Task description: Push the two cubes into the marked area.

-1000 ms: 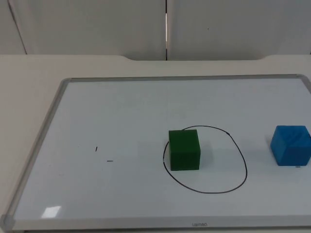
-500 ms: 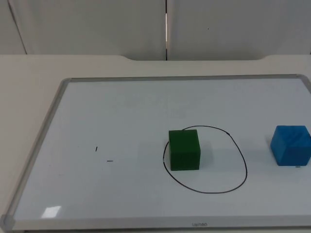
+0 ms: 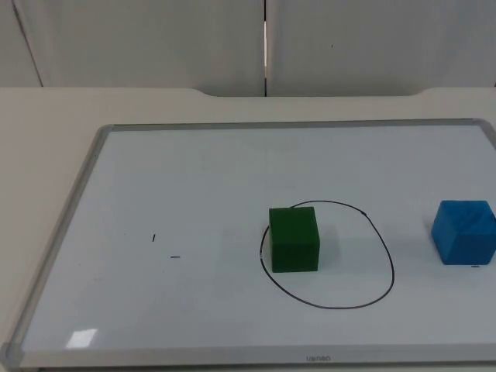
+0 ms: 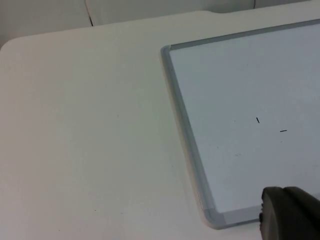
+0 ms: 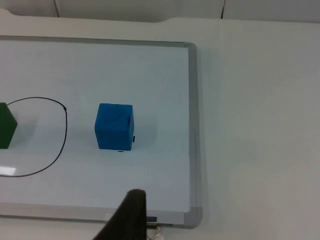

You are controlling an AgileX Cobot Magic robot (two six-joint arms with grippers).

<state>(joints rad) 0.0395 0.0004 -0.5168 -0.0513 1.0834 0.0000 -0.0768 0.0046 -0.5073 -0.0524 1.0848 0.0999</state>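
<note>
A green cube (image 3: 294,239) sits on the whiteboard (image 3: 77,194) just inside the left side of a hand-drawn black loop (image 3: 391,271). A blue cube (image 3: 463,231) rests outside the loop, to its right, near the board's right side. In the right wrist view the blue cube (image 5: 114,126) lies a short way ahead of my right gripper (image 5: 127,217), which hovers over the board's near right part; the green cube (image 5: 6,125) and the loop (image 5: 65,125) lie to its left. My left gripper (image 4: 290,212) waits by the board's near left corner.
The whiteboard has a raised grey frame (image 4: 180,105) all round. Two small pen marks (image 3: 153,238) sit on its left half. Bare white table (image 5: 260,125) surrounds the board, and the grey partition wall (image 3: 155,39) closes the far side.
</note>
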